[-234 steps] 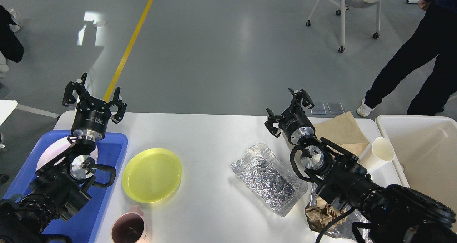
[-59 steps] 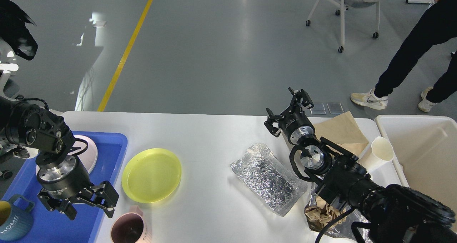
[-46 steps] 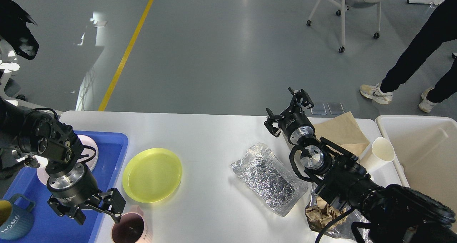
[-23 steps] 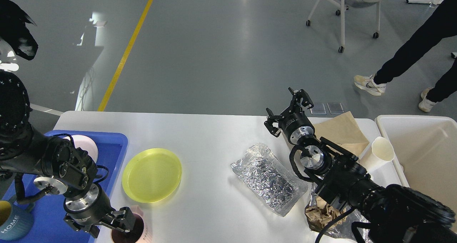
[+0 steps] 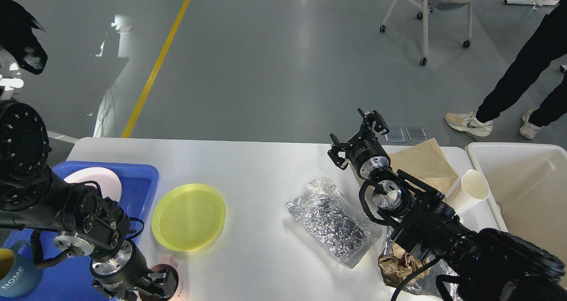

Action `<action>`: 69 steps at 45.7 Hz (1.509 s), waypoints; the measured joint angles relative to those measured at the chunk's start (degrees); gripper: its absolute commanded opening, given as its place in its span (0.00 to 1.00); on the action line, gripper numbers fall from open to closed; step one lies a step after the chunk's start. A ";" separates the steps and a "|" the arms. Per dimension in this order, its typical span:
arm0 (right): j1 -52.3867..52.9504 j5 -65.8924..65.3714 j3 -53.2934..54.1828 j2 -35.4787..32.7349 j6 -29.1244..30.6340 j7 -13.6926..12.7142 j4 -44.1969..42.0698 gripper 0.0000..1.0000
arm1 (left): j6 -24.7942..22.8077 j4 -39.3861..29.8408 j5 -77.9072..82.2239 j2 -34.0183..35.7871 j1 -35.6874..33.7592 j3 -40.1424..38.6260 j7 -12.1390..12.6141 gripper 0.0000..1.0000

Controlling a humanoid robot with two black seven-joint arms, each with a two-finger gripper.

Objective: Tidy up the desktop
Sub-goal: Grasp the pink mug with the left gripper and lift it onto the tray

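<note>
White desktop beneath both claws: left low over pink mug (grip unclear), right raised, spread wide.

Our two arms are matte black, each with a polished silver wrist ring; black cables loop beside the wrists, and small white lettering marks the right gripper housing.

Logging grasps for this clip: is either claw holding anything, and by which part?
Right claw is open and holds nothing. Left claw is at the pink cup's rim; whether it grips cannot be told.
</note>
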 measured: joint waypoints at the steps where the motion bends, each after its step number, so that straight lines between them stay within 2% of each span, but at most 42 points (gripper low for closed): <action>1: 0.00 0.00 0.00 0.00 0.00 0.00 0.00 1.00 | 0.11 0.00 0.00 -0.01 0.08 0.00 0.14 0.48; 7: 0.00 0.00 0.00 0.00 0.00 0.00 0.03 1.00 | 1.37 0.02 0.01 -0.05 0.74 -0.16 1.01 0.42; 12: 0.00 0.00 0.00 0.00 0.00 0.00 0.04 1.00 | 3.11 0.03 0.00 -0.10 1.74 -0.52 1.17 0.28; 18: 0.00 0.00 0.00 0.00 0.00 0.00 0.03 1.00 | 6.64 0.09 0.01 -0.08 3.88 -0.66 1.25 0.23; 21: 0.00 0.00 0.00 0.00 0.00 0.00 0.03 1.00 | 7.93 0.11 0.00 0.00 4.53 -0.66 1.27 0.14; 24: 0.00 0.00 0.00 0.00 0.00 0.00 0.03 1.00 | 8.47 0.11 0.01 0.20 4.74 -0.68 1.28 0.00; 38: 0.00 0.00 0.00 0.00 0.00 0.00 0.02 1.00 | 8.93 0.30 -0.10 0.76 4.60 -0.50 1.13 0.00; 48: 0.00 0.00 0.00 0.00 0.00 0.00 0.00 1.00 | 7.60 0.23 -0.05 1.07 4.04 0.02 0.99 0.00; 54: 0.00 0.00 0.00 0.00 0.00 0.00 0.00 1.00 | 5.17 0.17 -0.02 1.86 3.13 0.09 0.95 0.00; 58: 0.00 0.00 0.00 0.00 0.00 0.00 -0.01 1.00 | 1.68 0.11 0.07 3.13 1.36 0.11 0.95 0.00; 64: 0.00 0.00 0.00 0.00 0.00 0.00 -0.01 1.00 | -7.38 0.12 0.69 7.38 -4.72 0.15 0.96 0.00; 69: 0.00 0.00 0.00 0.00 0.00 0.00 -0.02 1.00 | -17.60 0.24 2.27 12.93 -13.55 0.47 1.37 0.00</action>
